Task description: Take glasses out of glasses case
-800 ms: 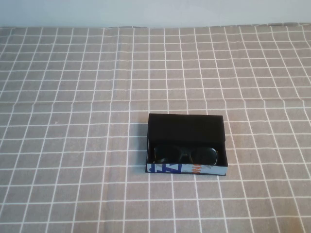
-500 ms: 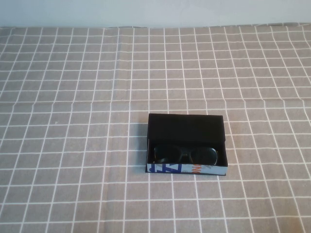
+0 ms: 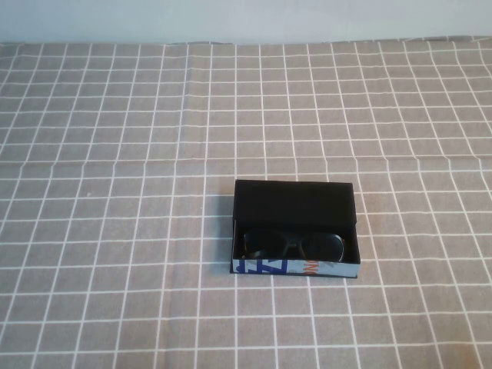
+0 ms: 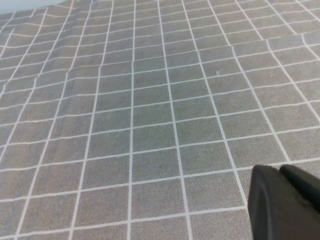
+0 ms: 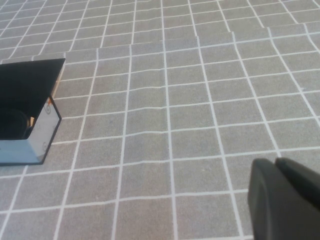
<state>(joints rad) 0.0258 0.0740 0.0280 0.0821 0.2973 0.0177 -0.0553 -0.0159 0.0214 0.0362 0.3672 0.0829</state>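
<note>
The glasses case (image 3: pixel 297 267) lies on the checked cloth just right of the table's middle, its black flap lid (image 3: pixel 294 201) folded open toward the far side. The black glasses (image 3: pixel 292 244) lie folded inside it, lenses up. The case's end also shows in the right wrist view (image 5: pixel 44 131), off to the side of my right gripper (image 5: pixel 275 162), which is shut and empty over bare cloth. My left gripper (image 4: pixel 277 170) is shut and empty over bare cloth, with no case in its view. Neither gripper shows in the high view.
A grey cloth with a white grid (image 3: pixel 115 231) covers the whole table, with a fold line across it (image 3: pixel 115 161) behind the case. A pale wall (image 3: pixel 246 19) runs along the far edge.
</note>
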